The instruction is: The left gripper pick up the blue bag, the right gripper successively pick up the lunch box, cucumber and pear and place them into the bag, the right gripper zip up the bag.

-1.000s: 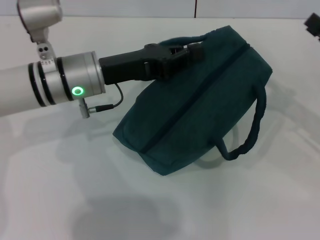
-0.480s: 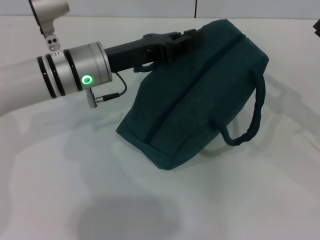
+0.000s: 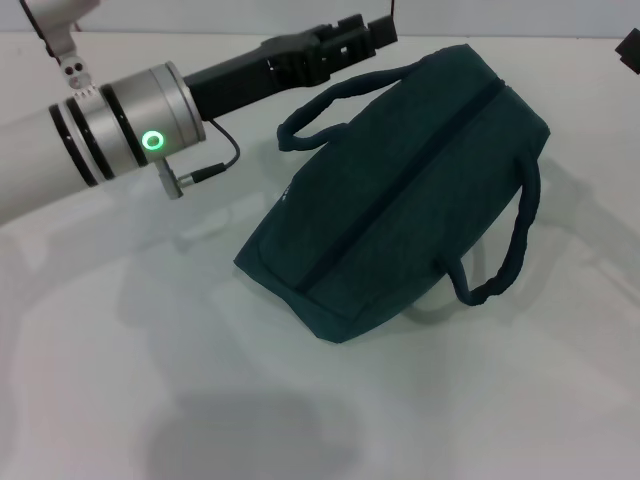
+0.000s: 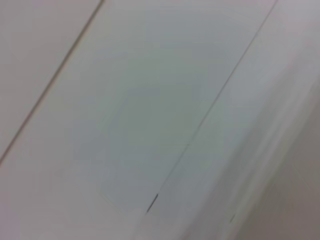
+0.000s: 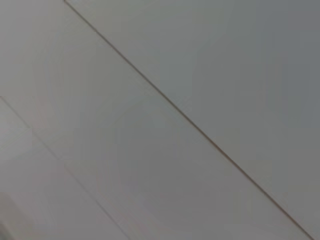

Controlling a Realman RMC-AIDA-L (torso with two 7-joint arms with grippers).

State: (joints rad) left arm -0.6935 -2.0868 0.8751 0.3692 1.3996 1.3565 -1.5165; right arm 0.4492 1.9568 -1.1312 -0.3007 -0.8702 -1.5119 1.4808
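The blue bag [image 3: 400, 200] lies on its side on the white table [image 3: 120, 380], its dark zip line running closed along the top. One padded handle [image 3: 335, 100] droops free over its far edge, and the other handle [image 3: 510, 250] loops off the near right side. My left gripper [image 3: 368, 30] hovers open above and behind the far handle, apart from it, holding nothing. A black piece of my right gripper [image 3: 630, 47] shows at the top right edge, away from the bag. The lunch box, cucumber and pear are out of view. Both wrist views show only pale flat surfaces.
My left arm's silver joint [image 3: 130, 130] with its green light reaches in from the left over the table. Bare tabletop lies in front of the bag and to its left.
My left gripper has let go of the far handle and risen up and back. The handle has dropped onto the bag's edge, and the bag has settled flatter on the table.
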